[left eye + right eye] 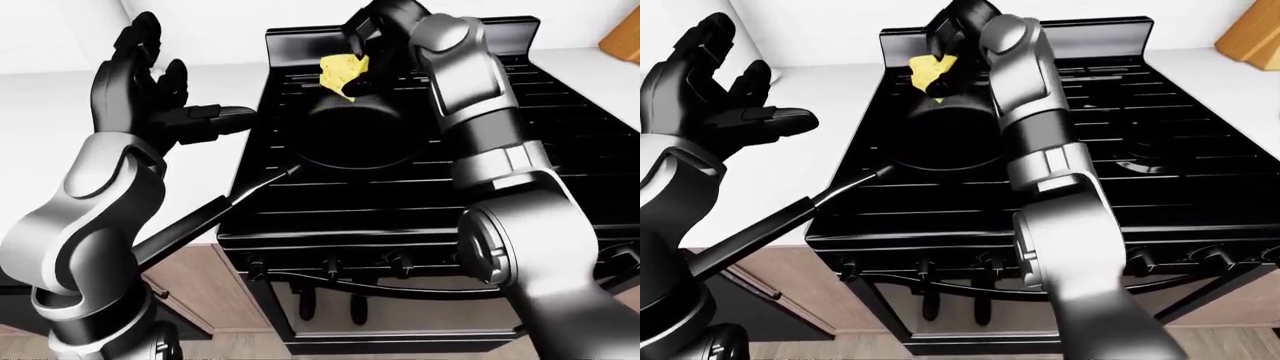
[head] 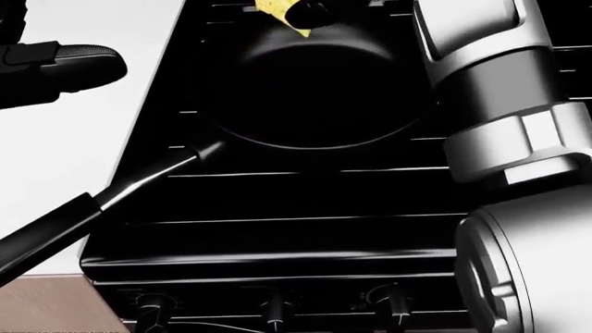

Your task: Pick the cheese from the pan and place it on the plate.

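The yellow cheese is at the top of the left-eye view, just above the upper rim of the black pan. My right hand reaches up over the stove and its dark fingers close round the cheese, holding it tilted. The cheese also shows at the top edge of the head view. The pan stands on the black stove, and its long handle points to the lower left over the counter. My left hand is raised at the left, open and empty. No plate is in view.
A white counter lies left of the stove and continues at the right. A wooden block stands at the top right. Stove knobs line the lower edge, with wooden cabinet fronts below the counter.
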